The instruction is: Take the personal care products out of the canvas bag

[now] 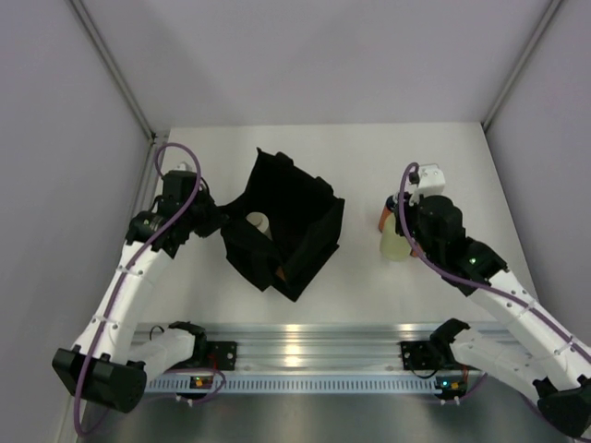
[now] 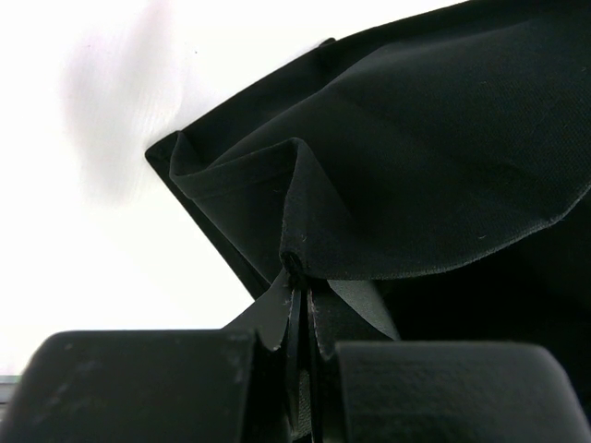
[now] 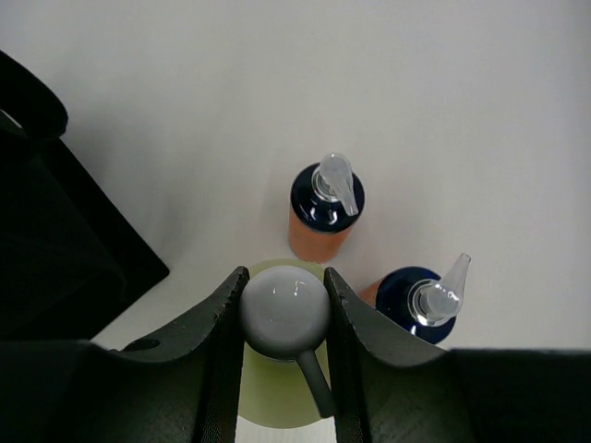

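The black canvas bag (image 1: 295, 221) stands open at the table's middle, also filling the left wrist view (image 2: 443, 166). My left gripper (image 1: 211, 220) is shut on the bag's left rim, the fabric pinched between its fingers (image 2: 300, 277). A beige cream-capped bottle (image 1: 257, 221) shows inside the bag. My right gripper (image 1: 409, 231) is shut on the grey pump cap (image 3: 284, 309) of the pale yellow-green bottle (image 3: 268, 392), held upright right of the bag (image 1: 394, 242). Two orange bottles with dark-blue bands (image 3: 319, 235) (image 3: 406, 286) stand on the table just beyond it.
The bag's corner (image 3: 55, 249) lies left of the right gripper. A metal rail (image 1: 295, 355) with the arm bases runs along the near edge. Grey walls close the table's left, back and right sides.
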You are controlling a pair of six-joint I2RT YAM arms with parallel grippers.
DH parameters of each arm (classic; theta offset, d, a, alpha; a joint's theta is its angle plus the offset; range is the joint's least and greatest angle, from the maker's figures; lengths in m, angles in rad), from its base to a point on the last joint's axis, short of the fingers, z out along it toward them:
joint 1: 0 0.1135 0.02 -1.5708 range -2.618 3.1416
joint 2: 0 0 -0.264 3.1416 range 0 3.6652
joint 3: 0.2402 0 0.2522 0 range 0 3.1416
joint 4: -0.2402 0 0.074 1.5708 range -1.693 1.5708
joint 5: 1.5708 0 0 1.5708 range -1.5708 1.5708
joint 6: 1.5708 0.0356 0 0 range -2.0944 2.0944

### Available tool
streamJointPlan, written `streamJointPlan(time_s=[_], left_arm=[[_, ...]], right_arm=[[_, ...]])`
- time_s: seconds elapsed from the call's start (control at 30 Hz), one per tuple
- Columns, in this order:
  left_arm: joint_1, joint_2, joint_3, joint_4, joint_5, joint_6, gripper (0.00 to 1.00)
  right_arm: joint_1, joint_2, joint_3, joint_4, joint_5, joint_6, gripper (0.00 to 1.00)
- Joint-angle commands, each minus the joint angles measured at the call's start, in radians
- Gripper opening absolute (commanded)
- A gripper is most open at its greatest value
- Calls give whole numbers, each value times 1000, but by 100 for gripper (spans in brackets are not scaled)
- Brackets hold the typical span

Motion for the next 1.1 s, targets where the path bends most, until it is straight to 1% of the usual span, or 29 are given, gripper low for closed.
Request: streamJointPlan(time_s=[0.0,0.03,0.27,0.37,0.47,0.63,0.7,0.73,0.77,0.8,0.83,0.87,0.9,0.97,1.03,1.07], left_arm=[[-1,11,30,-6,-6,26,0],[-1,11,30,-6,-4,26,0],[-1,14,49,-6,10,30,0],[-1,17,56,-6,17,30,0],[-1,17,59,-6,19,30,0],[-1,21,63,-6,20,30,0],[-1,22,64,-6,17,30,0],[-1,22,67,-6,17,30,0],[-1,20,67,-4,16,30,0],[-1,20,69,-4,13,30,0],[-1,21,69,-6,13,32,0],[-1,22,70,-6,13,32,0],[-1,22,70,-6,11,32,0],[-1,22,69,-6,11,32,0],[-1,15,69,-6,5,35,0],[-1,12,67,-7,0,36,0]], right_arm=[[-47,-73,-88,321,-29,57,0],[-47,-80,-89,337,-29,57,0],[-59,-133,-295,513,-41,47,0],[-59,-176,-416,611,-60,53,0],[-59,-227,-484,688,-60,57,0],[-59,-256,-524,677,-72,56,1],[-59,-261,-533,665,-96,57,5],[-59,-265,-535,659,-106,57,10],[-59,-268,-538,657,-116,57,17],[-59,-277,-538,651,-116,60,45],[-58,-279,-536,644,-116,60,54],[-59,-282,-529,637,-116,56,59],[-59,-285,-524,628,-115,53,67],[-59,-285,-503,622,-98,53,73],[-59,-273,-474,602,-101,44,74],[-59,-250,-422,570,-118,44,75]])
